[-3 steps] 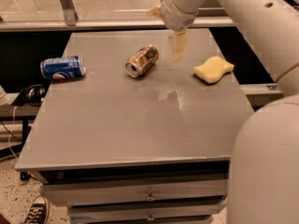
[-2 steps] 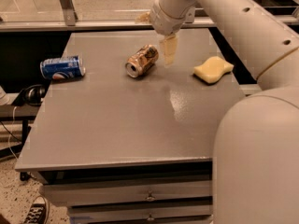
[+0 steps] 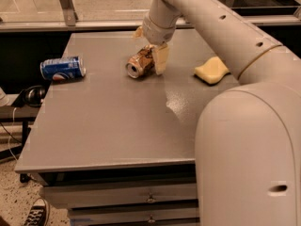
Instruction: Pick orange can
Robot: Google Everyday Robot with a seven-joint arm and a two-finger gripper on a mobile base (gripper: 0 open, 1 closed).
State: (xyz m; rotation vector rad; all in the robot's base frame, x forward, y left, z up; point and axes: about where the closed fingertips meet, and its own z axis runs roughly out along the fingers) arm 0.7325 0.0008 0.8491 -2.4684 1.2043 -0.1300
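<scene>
The orange can (image 3: 139,64) lies on its side on the grey table (image 3: 108,121), towards the back middle, its silver end facing front-left. My gripper (image 3: 149,47) hangs down from the white arm right at the can's far right end. It is open: one tan finger (image 3: 160,60) stands against the can's right side, and the other finger (image 3: 138,32) shows behind the can. The can rests on the table and is not lifted.
A blue Pepsi-style can (image 3: 62,68) lies on its side at the table's left edge. A yellow sponge (image 3: 211,71) lies at the right. My large white arm covers the right front of the view. A glass rail runs behind the table.
My gripper has moved left and down, from beside the can to right at its far end. The cans and the sponge have not moved.
</scene>
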